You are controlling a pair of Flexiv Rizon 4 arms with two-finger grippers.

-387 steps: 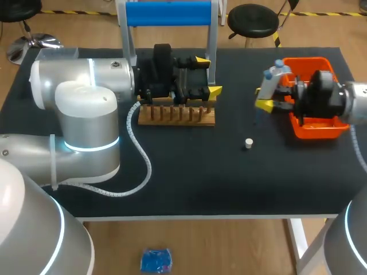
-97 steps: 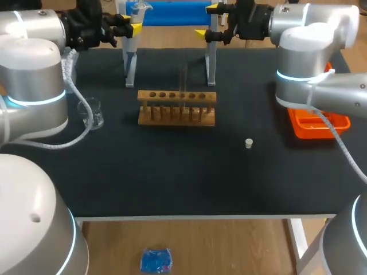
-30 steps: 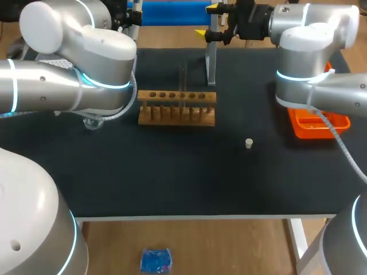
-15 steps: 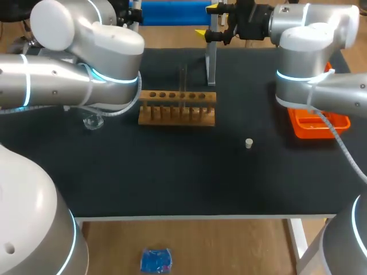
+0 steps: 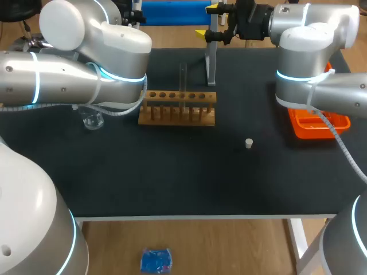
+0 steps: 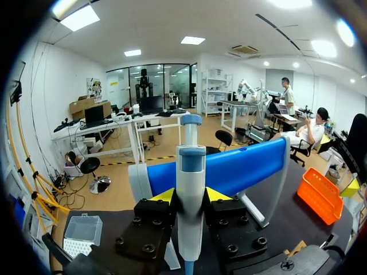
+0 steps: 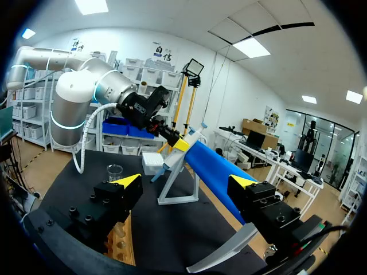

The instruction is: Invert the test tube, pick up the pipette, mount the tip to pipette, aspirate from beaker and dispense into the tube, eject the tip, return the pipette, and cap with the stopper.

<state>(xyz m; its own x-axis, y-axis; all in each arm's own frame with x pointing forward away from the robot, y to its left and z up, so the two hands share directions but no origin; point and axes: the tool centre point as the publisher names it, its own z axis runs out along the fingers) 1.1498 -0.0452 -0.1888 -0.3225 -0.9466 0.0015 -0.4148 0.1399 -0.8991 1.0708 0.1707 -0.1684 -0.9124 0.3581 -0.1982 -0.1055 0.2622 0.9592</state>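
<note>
By the stand [image 6: 241, 169], left claw [image 6: 190, 196] grips pipette [image 6: 190, 166], arm [image 5: 86, 74] swung rightward; right claw [image 7: 186, 182] gapes.

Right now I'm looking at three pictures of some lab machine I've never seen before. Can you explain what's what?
These show two silver robot arms, the left arm and the right arm, at a black table. One picture looks down from above and behind them. The two round ones come from a camera on each arm's wrist. On the table are a wooden rack with a test tube standing upright in it, a glass beaker, a small white stopper, an orange tray and a blue-barred stand. The left gripper is shut on a pipette. The right gripper is open and holds nothing.
</note>
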